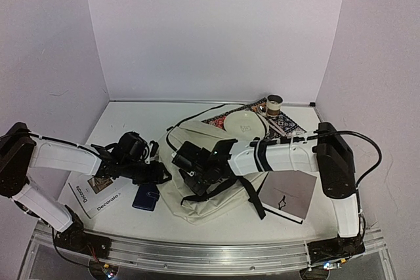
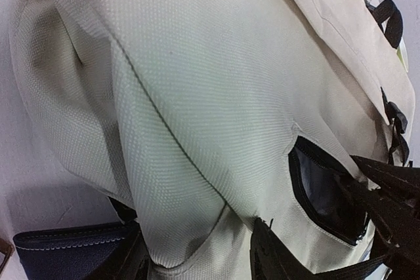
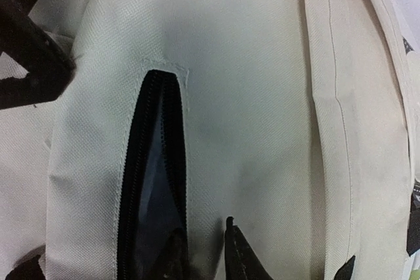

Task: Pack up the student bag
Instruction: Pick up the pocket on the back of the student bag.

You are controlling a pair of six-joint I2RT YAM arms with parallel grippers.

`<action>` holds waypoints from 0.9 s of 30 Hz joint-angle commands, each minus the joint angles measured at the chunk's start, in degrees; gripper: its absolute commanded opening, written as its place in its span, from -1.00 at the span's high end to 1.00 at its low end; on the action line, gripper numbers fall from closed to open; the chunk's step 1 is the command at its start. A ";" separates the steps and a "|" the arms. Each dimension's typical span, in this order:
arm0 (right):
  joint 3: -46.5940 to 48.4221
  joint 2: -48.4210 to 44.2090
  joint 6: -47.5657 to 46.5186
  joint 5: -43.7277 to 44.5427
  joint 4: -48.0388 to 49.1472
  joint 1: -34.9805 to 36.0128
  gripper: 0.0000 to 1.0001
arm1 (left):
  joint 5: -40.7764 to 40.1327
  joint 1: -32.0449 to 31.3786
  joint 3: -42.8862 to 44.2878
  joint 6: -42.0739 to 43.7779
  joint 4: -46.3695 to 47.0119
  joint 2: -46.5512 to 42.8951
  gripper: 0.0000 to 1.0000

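Observation:
The student bag (image 1: pixel 200 191), a cream fabric backpack with black zip trim, lies flat in the middle of the table. My left gripper (image 1: pixel 159 174) is at its left side. In the left wrist view a bulging fold of the bag (image 2: pixel 190 181) fills the space between the left gripper's (image 2: pixel 197 244) fingers. My right gripper (image 1: pixel 186 162) is at the bag's front pocket (image 3: pixel 154 162), whose zip stands open. One finger (image 3: pixel 172 257) is inside the slit and the other (image 3: pixel 243 257) is outside, so the right gripper (image 3: pixel 202 231) pinches the pocket's edge.
A navy wallet (image 1: pixel 146 197) lies against the bag's left side, next to a white "Decorate" booklet (image 1: pixel 95 195). A grey notebook (image 1: pixel 287 195) lies at the right. Behind the bag are a white plate (image 1: pixel 244 122), a cup (image 1: pixel 273 104) and a patterned mat (image 1: pixel 289 122).

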 commanded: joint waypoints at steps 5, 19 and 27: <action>2.24 -2.59 -0.48 3.53 -4.82 -0.16 1.00 | -1.58 -0.47 0.24 -0.78 -2.74 -3.30 -0.21; 1.68 -5.22 1.17 -0.36 -1.72 -0.20 1.00 | -6.61 -0.39 0.22 -3.75 -20.27 -11.38 -0.53; -0.28 -6.23 0.93 -2.25 0.78 -0.18 1.00 | -4.96 1.12 -0.34 -2.00 -24.67 -10.03 -0.55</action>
